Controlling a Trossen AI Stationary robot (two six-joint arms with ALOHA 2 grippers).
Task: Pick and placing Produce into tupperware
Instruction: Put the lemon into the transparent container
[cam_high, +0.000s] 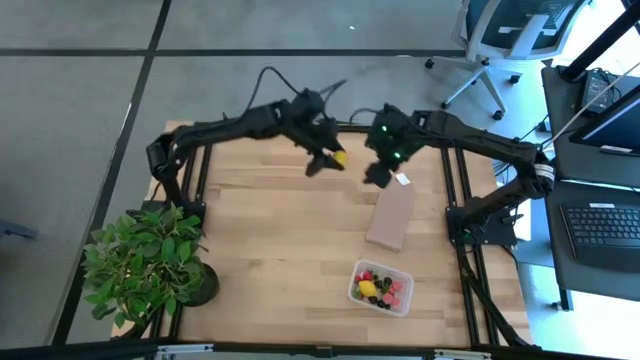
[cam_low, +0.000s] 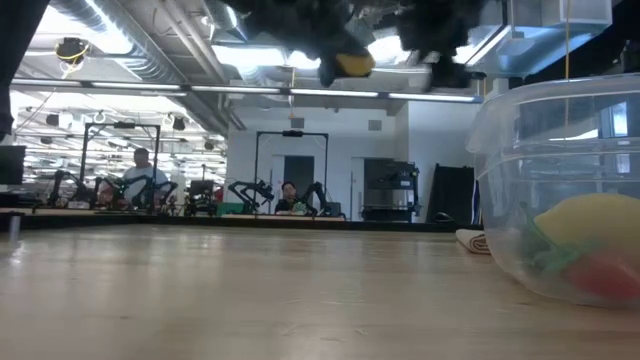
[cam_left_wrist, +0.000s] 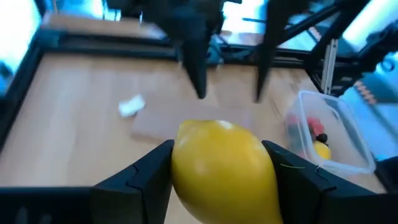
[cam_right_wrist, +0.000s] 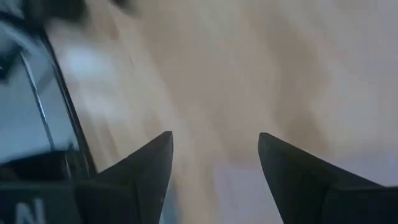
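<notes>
My left gripper (cam_high: 332, 160) hangs high over the far middle of the table, shut on a yellow lemon-like piece of produce (cam_high: 341, 157), which also shows at the top of the low view (cam_low: 355, 63). My right gripper (cam_high: 377, 176) hovers just to its right, open with nothing between its fingers (cam_right_wrist: 214, 165). The clear tupperware (cam_high: 381, 287) stands near the front edge on the right. In it lie red and dark pieces and another yellow one (cam_high: 367, 288). My left gripper pinches the lemon-like piece between its two fingers, one on each side of its body (cam_left_wrist: 181, 163). The fingers slant downward from the table's left. The piece is lifted well clear of the table.
A flat brown block (cam_high: 391, 215) lies between the grippers and the tupperware, with a small white scrap (cam_high: 403, 180) at its far end. A leafy potted plant (cam_high: 150, 265) stands at the front left corner. Bare wood lies in the table's middle.
</notes>
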